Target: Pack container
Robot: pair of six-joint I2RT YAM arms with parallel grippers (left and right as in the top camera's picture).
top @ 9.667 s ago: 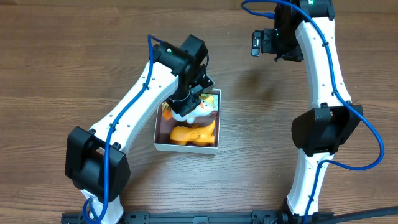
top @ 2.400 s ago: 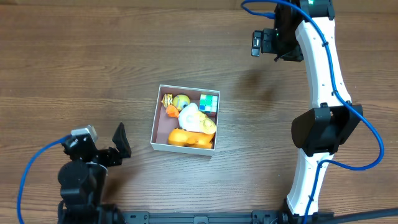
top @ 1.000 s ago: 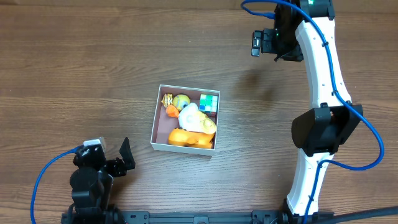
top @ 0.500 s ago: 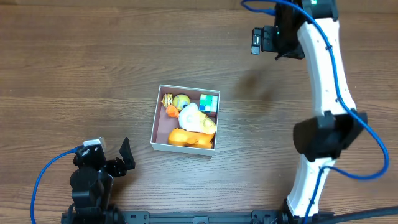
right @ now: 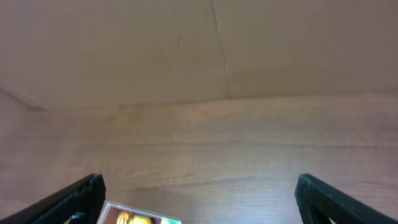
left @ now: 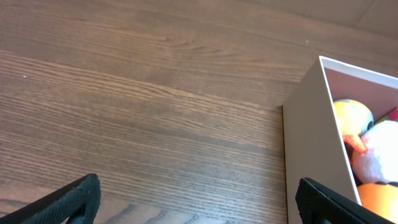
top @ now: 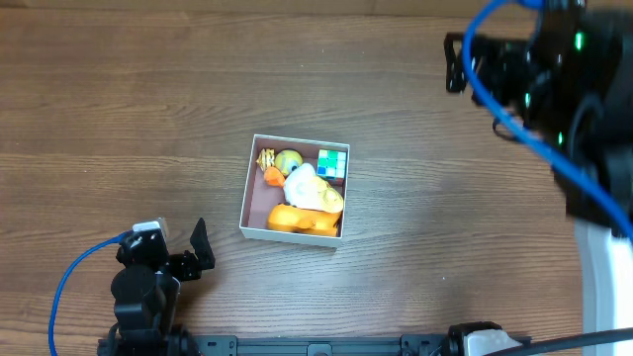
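At near-left of table (top: 119,99): left gripper (left: 202,208), jaws spread wide, empty. Far right: right gripper (right: 200,198), jaws spread, empty, arm blurred overhead. Mid-table, well apart from both: container (top: 246,190), holding orange toy (top: 302,218), white toy (top: 312,190), cube (top: 333,163), yellow ball (top: 289,160).

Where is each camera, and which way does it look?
Overhead: above the table, looking straight down at the container; left gripper and right gripper show.
Left wrist: low over the table, facing the container's side; its own open fingertips show.
Right wrist: up high, looking across the table; its own open fingertips show.
Shared: all three see the container.
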